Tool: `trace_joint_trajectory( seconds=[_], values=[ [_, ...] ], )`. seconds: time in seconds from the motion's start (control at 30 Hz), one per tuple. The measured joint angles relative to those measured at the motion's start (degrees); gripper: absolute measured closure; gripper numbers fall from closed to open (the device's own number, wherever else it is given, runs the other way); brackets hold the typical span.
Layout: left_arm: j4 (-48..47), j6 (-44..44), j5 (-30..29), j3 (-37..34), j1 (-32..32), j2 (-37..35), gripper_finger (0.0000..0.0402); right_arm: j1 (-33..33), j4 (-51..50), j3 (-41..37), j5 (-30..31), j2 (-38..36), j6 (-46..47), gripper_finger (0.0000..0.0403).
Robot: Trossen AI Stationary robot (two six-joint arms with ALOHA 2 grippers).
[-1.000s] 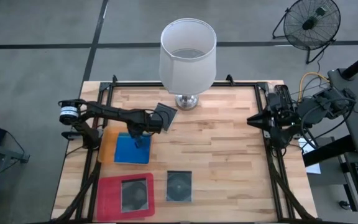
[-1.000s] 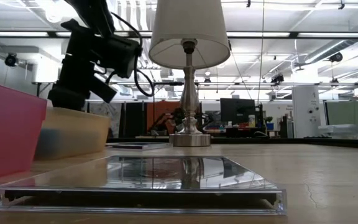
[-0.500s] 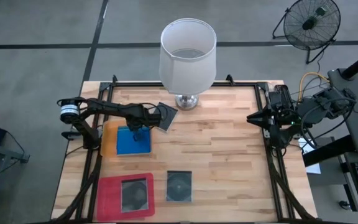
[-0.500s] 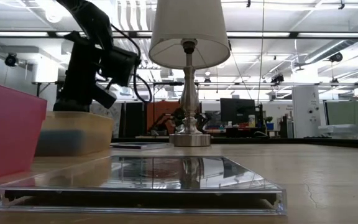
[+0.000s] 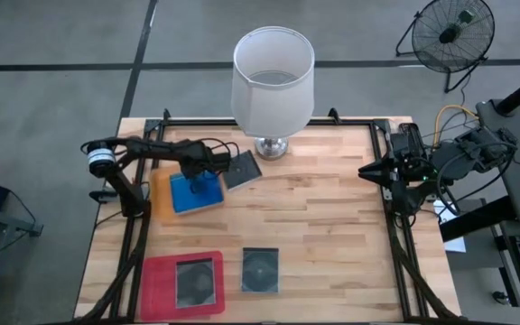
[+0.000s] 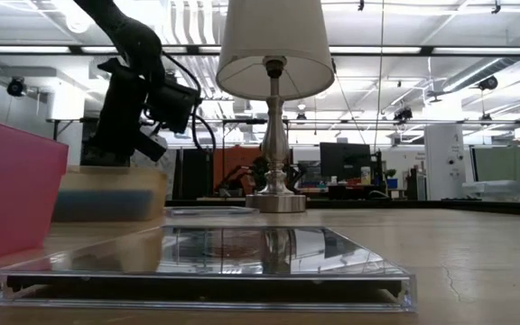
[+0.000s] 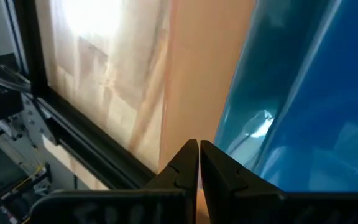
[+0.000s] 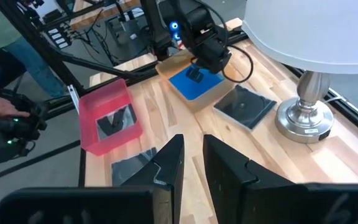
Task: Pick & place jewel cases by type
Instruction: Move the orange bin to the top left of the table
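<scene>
A wooden surface [image 5: 323, 226] is seen from above, with two dark robot arms at its sides. Nearest the front edge, a magenta-pink tray [image 5: 184, 285] at the left holds a dark transparent jewel case [image 5: 197, 282] showing a round disc. Just to its right a second dark jewel case [image 5: 260, 269] lies flat on the bare wood, apart from the tray. Farther back on the left, an orange tray [image 5: 161, 191] holds a bright blue jewel case [image 5: 196, 192], slightly turned. The left gripper [image 5: 196, 179] is at the orange tray's back edge, its fingers clenched together on the thin rim. Just right of the orange tray, a third dark jewel case [image 5: 241, 169] lies tilted on the wood near the lamp base. A table lamp [image 5: 273, 79] with a white shade stands at the far centre. The right gripper [image 5: 369, 172] waits at the far right edge, its fingers slightly parted and empty.
</scene>
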Motion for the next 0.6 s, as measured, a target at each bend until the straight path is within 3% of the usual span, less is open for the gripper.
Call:
trace_joint_trajectory(
  seconds=[0.2,0.37,0.6],
  values=[
    [-0.4,0.7,-0.2,1.1,2.7,-0.3,0.0402,0.0,0.0,0.0,0.0,0.0,1.3,0.0346],
    [-1.8,-2.0,5.3,5.4,0.9,-1.1,0.0402,0.0,-0.1,0.0,0.0,-0.1,1.2,0.0346],
    [-11.2,-5.7,12.8,15.4,-5.1,-1.5,0.0402,0.0,-0.5,0.0,0.0,-0.1,1.2,0.0346]
  ],
)
